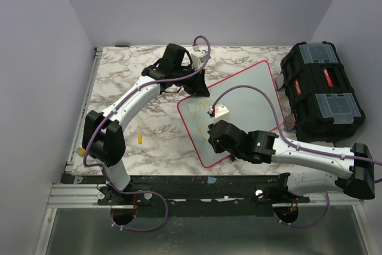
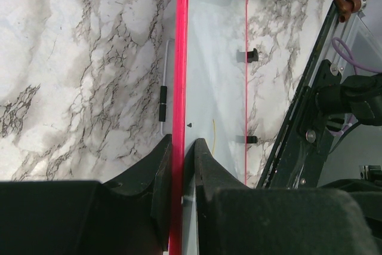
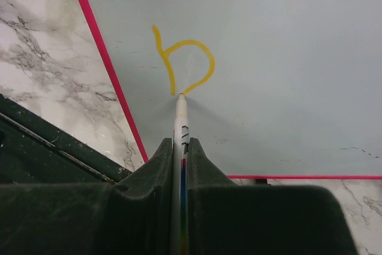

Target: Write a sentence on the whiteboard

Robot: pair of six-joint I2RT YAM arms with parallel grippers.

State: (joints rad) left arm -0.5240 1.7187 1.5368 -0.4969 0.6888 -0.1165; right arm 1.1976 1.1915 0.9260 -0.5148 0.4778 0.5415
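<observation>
The sentence [image 1: 197,109] is seen in the top view as faint yellow-orange lines on the L part of the board [image 1: 253,97], and the word "Love" can be read. In the R wrist view one letter [image 3: 182,58], shaped like a lower-case "b", is made out clearly, w/ a scrap of another yellow stroke cut off at the top edge. Red labels are seen on the toolbox [image 1: 322,91]; their text can't be read.

L to R:

- **Cap:** a yellow cap [image 1: 140,138] lies on the marble table [image 1: 119,70], L of the board and apart from it.
- **L gripper:** the L gripper [image 1: 200,86] is set at the board's far L corner. Its fingers [image 2: 160,171] are nearly shut and the pink rim [image 2: 181,58] is pinched between them, one finger on each side.
- **Beside the rim:** a thin grey rod [image 2: 164,88] w/ black sleeves lies on the table just beside the rim. Two black clips [image 2: 250,55] are seen on the opposite edge.
- **Board:** it is placed mid-table, turned at an angle.
- **R gripper:** the R gripper [image 1: 215,135] is held over the board's near part. Its fingers [image 3: 203,165] are closed tight on a white marker [image 3: 180,117], and the tip is pressed to the board at the lower end of the letter's bowl.
- **Toolbox:** it is black and stands close beside the board's R edge.
</observation>
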